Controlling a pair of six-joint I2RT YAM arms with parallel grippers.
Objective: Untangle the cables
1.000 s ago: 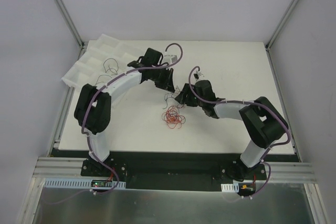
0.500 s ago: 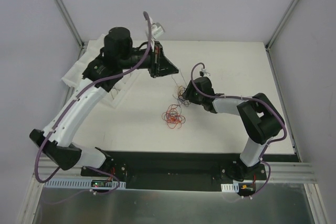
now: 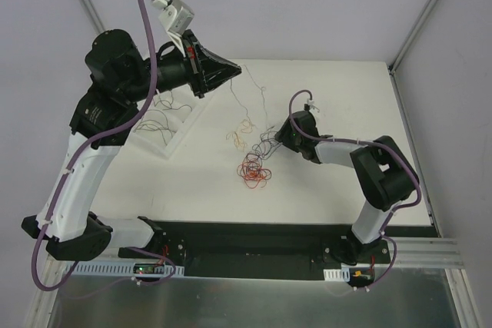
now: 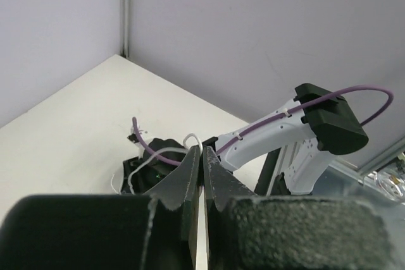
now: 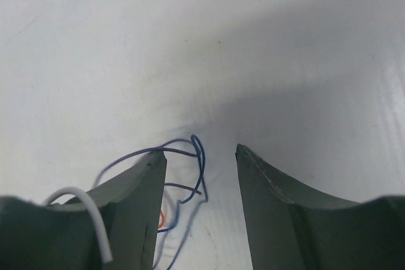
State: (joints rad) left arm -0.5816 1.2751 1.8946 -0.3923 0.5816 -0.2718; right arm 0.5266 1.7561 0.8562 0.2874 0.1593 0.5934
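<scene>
Left gripper (image 3: 233, 73): stood high at the upper left of the top view, jaws pressed together. It seemed to pinch a thin pale wire strand (image 3: 264, 105) that ran down to the surface, and the wrist view showed it at the fingertips.
Right gripper (image 5: 200, 151): about half wide, low over the white surface (image 3: 346, 113). Thin dark blue wire loops (image 5: 201, 159) lay between its jaws, not clamped.
Cables: a red and orange tangled bundle (image 3: 254, 168) lay at the centre, just beside the right gripper.
Risk one: a higher pull could drag the whole bundle, because nothing pinned it down.
Risk two: the strand could slip out, because it was so thin.
</scene>
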